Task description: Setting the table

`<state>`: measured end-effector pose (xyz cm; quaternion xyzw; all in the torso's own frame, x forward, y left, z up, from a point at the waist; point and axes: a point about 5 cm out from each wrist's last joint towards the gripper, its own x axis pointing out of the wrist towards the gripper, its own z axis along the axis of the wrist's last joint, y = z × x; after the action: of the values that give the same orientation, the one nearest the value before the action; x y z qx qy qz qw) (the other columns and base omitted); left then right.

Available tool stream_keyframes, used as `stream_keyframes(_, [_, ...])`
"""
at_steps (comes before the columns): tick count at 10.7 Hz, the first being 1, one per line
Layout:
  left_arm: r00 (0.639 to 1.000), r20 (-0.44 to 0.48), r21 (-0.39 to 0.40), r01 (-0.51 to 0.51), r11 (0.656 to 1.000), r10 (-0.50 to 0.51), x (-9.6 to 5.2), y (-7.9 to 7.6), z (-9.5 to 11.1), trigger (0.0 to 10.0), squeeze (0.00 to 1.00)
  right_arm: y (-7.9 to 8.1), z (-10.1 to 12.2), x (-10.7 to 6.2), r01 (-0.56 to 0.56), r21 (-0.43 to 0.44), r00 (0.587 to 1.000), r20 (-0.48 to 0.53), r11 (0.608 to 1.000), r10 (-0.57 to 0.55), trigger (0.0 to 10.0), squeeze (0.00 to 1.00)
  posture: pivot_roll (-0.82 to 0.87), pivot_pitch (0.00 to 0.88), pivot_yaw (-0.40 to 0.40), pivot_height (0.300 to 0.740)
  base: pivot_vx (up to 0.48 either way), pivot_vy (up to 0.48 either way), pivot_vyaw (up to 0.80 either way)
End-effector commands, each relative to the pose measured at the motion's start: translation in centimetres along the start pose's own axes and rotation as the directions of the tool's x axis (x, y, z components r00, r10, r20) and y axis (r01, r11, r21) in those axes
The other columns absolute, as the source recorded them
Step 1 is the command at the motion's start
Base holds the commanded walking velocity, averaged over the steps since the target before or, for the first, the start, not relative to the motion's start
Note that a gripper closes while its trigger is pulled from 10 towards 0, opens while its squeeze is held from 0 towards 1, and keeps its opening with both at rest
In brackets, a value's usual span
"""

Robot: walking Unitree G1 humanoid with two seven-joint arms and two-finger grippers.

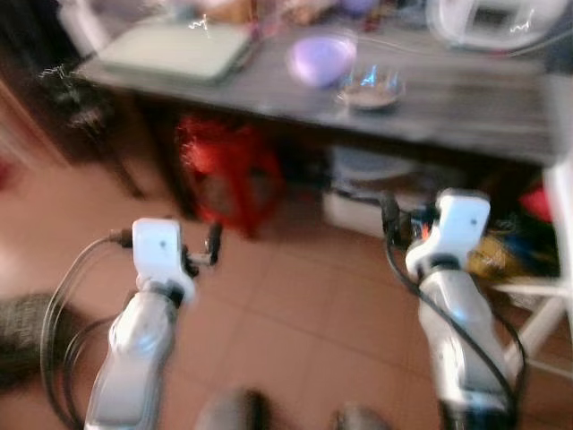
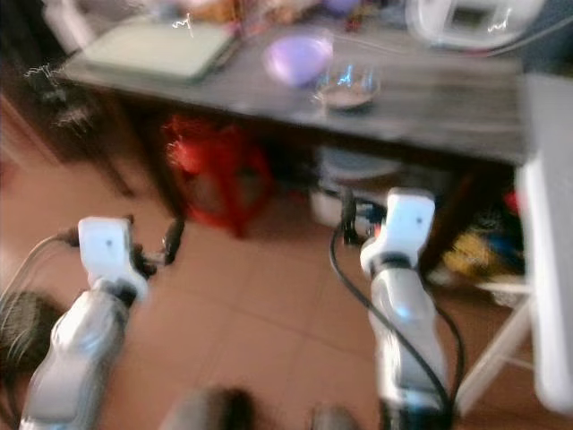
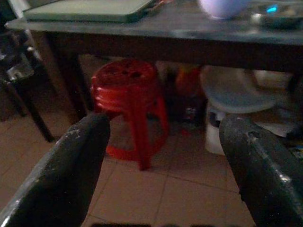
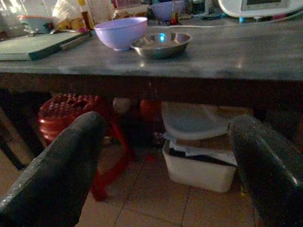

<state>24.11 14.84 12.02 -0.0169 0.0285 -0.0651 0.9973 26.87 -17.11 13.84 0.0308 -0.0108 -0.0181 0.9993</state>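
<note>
Blur softens both head views, which look down at a dark counter (image 1: 466,107) above a reddish tiled floor (image 1: 286,313). At the counter's left lies a pale green board (image 1: 175,49), flat on the top. Further right a lilac bowl (image 4: 120,32) stands upright, and just beside it, on its right, sits a shallow metal dish (image 4: 161,44); from the right wrist view the two look close to touching, though whether they meet cannot be told. A white appliance (image 1: 488,20) rests at the counter's far right corner. Under the counter a red plastic stool (image 3: 130,101) stands on the floor toward the left, with a white storage box (image 4: 199,168) to its right, topped by a pale lid-like piece. Both silver arms reach forward below counter height, well short of the bowl and dish. The left end effector (image 3: 163,156) is held in front of the stool, its two black fingers (image 3: 71,165) spread wide with nothing between them. The right end effector (image 4: 165,156) points at the space beneath the counter, facing the box, its fingers (image 4: 61,165) likewise parted and empty.
</note>
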Motion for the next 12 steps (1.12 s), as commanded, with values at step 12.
stream_keyframes(12, [0.998, 0.044, -0.013, 0.040, 0.999, -0.040, 0.0, -0.7, 1.2, 10.0, 0.00, 0.2, 1.3, 1.1, -0.014, -0.011, 1.000, 0.004, 1.000, 0.014, 10.0, 0.00, -0.05, 0.139, 0.046, 0.740, 0.000, -0.425, -0.25])
